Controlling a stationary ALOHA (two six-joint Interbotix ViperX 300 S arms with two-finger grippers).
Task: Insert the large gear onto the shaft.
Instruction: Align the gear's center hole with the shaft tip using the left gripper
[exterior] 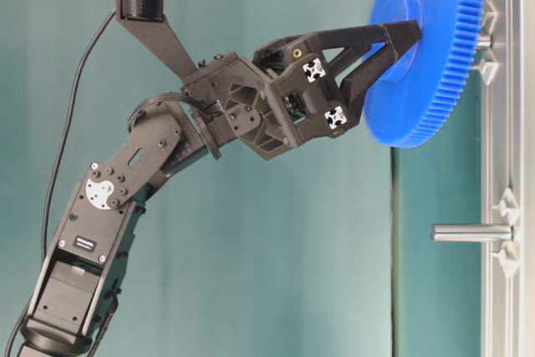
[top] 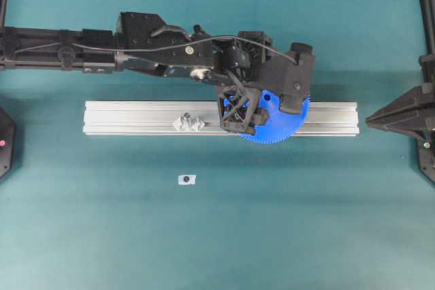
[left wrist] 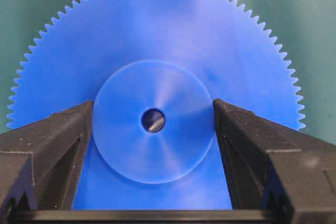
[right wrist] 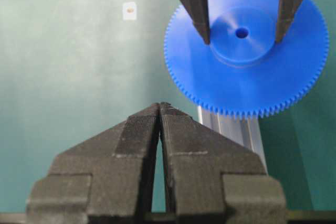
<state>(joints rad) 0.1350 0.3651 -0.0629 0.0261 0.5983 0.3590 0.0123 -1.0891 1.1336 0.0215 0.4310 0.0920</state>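
Gear [left wrist: 157, 77]: held by its hub in the left gripper [left wrist: 153, 121], jaws wide and pressing both hub sides. Lies over the rail [top: 136, 119] at the 3 o'clock end, seemingly started on a shaft [exterior: 483, 41]; seating not yet confirmed, release remaining. Right gripper [right wrist: 159, 129]: closed, empty, parked.

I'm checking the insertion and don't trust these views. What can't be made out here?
- Overhead: the shaft is hidden under the large gear and left gripper.
- Left wrist: something dark shows in the hub hole; too small to identify.
- Table-level: the gear covers most of the shaft, so seating depth is unclear.
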